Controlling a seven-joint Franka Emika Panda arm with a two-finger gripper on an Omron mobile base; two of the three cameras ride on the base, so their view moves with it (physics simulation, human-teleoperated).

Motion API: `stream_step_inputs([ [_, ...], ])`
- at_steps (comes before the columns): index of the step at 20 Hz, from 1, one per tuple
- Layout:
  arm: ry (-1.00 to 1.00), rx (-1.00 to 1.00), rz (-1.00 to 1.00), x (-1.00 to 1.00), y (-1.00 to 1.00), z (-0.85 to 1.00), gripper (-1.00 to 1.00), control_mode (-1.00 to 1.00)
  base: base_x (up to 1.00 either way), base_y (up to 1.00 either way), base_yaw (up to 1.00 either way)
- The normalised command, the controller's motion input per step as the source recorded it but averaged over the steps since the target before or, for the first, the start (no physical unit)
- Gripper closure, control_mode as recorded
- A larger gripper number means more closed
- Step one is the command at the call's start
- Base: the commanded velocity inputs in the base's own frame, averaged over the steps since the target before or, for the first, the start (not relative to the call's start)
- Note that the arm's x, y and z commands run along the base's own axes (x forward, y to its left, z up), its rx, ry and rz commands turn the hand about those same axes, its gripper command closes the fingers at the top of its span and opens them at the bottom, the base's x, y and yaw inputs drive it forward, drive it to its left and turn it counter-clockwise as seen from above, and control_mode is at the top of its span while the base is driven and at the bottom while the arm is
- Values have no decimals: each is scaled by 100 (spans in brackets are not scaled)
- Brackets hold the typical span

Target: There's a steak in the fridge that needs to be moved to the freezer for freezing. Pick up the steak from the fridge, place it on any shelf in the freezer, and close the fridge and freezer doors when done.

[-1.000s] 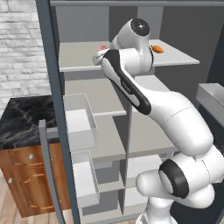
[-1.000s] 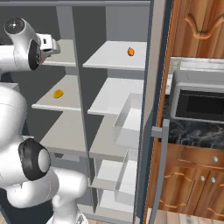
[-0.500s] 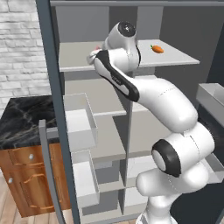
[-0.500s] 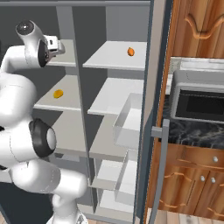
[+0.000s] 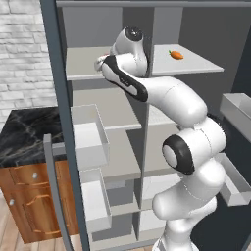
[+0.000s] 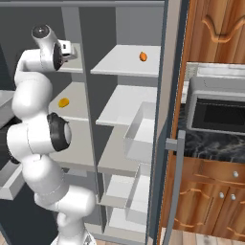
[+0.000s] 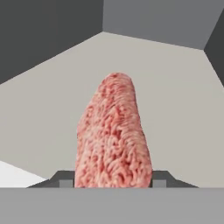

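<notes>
Here, gripper (image 7: 112, 183) clamped on steak (image 7: 113, 135), above freezer's top shelf (image 7: 183, 113)

Looking at a rendered home kitchen. Standing open, a tall dark side-by-side unit: freezer (image 5: 98, 112) and fridge (image 6: 127, 110) with pale shelves and door bins. Lying on a fridge shelf, a carrot (image 5: 176, 54). Flanking the unit, wooden cabinets (image 6: 217, 201) with round knobs under a black marble worktop (image 5: 22, 132). Sitting on the worktop, a microwave (image 6: 217, 112). Showing behind, a white brick wall (image 5: 22, 54); underfoot, wood floor.
</notes>
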Motion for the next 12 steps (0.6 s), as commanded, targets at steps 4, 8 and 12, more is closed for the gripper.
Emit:
stream_step_inputs([
  [4, 0, -2, -1, 48, 21, -23, 100, -100, 0, 0, 0],
  [8, 0, -3, -3, 81, 31, -25, 100, -100, 0, 0, 0],
  [12, 0, -1, -4, 88, 16, -11, 100, -100, 0, 0, 0],
])
